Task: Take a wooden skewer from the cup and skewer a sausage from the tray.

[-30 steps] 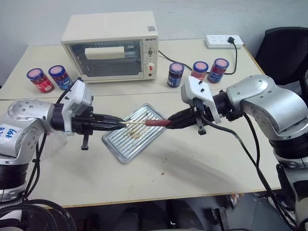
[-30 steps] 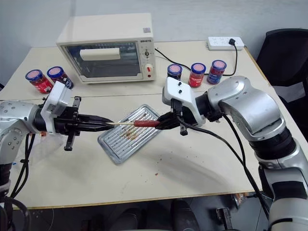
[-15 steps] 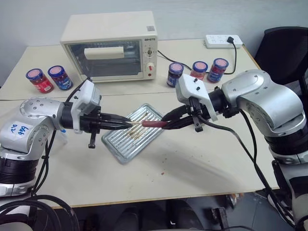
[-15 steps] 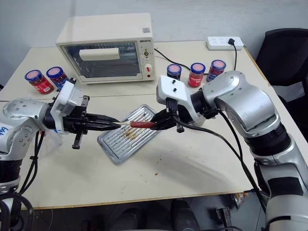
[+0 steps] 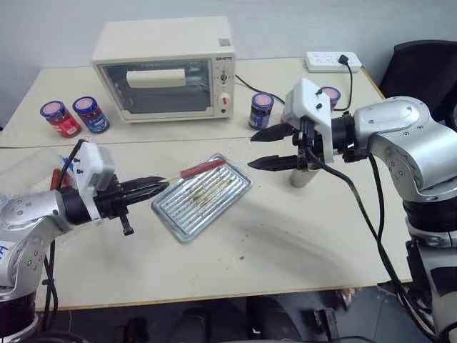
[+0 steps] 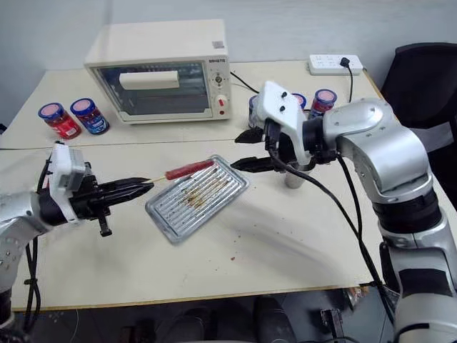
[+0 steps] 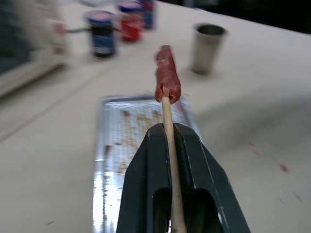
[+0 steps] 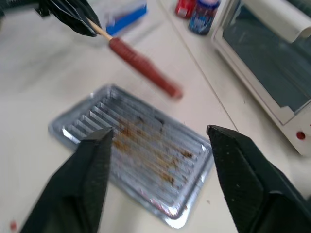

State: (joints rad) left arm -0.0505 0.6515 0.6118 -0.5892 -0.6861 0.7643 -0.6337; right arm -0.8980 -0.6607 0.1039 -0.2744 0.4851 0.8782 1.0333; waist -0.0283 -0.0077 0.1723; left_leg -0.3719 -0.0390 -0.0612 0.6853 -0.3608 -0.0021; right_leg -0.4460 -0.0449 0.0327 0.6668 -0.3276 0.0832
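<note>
The thin pale wooden skewer point(image 7: 167, 126) is light and stiff along its length, but slender enough to bend or snap if levered sideways, so it is best pinched near its blunt end, with the pointed end left free. That is how it sits now: the left gripper point(image 5: 153, 187), at the lower left of the left eye view, has its two black fingers closed tight on the stick. The left wrist view shows the stick running out between them.

The small slim dark-red sausage point(image 5: 201, 169) is soft, probably greasy and nearly weightless. It rides on the far end of the skewer, in the air just over the upper-left edge of the silver ribbed metal baking tray point(image 5: 230, 197), at mid-frame. Being soft and slick, it could slide along or twist round the stick, so the skewer seems best kept close to level and moved gently.

The right gripper point(image 5: 261, 148) hangs right of centre, above the table and beyond the tray's right corner. Its fingers are spread wide and hold nothing, well apart from the sausage. The plain steel tumbler cup point(image 7: 207, 47) stands on the table just behind and below that gripper.

The tray carries brown greasy stains and no other sausage that I can make out.
</note>
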